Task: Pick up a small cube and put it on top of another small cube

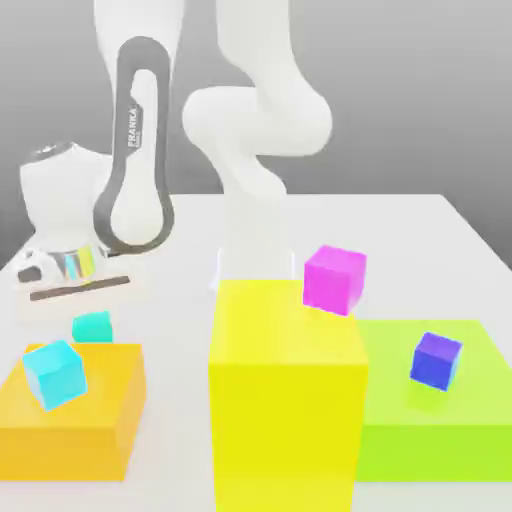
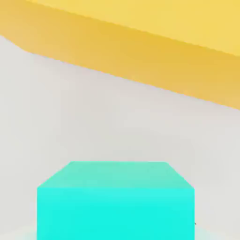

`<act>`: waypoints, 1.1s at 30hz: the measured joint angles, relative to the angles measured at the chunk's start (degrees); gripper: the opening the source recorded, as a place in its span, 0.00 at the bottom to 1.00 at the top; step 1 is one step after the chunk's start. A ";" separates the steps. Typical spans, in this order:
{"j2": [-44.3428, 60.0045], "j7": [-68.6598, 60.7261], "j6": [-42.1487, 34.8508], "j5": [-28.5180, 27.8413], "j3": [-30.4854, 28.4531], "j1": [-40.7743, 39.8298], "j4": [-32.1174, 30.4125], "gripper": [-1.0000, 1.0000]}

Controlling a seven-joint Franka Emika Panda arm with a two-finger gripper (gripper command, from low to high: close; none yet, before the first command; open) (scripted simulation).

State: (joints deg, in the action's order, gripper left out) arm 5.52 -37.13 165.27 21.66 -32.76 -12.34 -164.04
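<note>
Turquoise, the small plain cube (image 2: 115,200) sits close beneath the hand camera, fingers shut on it, so it can go onto the sky-cyan small cube (image 1: 55,373) resting on the orange block (image 1: 100,425).

teal cube (image 1: 92,326) sits upright on the bench (image 1: 400,240), just behind the orange block (image 1: 70,420); cyan cube (image 1: 55,373) rests tilted atop that block.

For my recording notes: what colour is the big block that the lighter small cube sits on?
Orange; the block under the sky-cyan cube shows best in the exterior view.
</note>
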 joint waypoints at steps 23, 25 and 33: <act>-12.75 47.83 -23.29 -26.90 7.31 0.21 15.38 0.00; -13.25 52.43 -27.23 -26.30 8.97 1.05 18.79 0.00; -6.27 55.44 -22.49 -21.74 10.40 3.06 20.49 1.00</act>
State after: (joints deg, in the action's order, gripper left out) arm -0.75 18.31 142.78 -0.08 -22.36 -9.28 -143.55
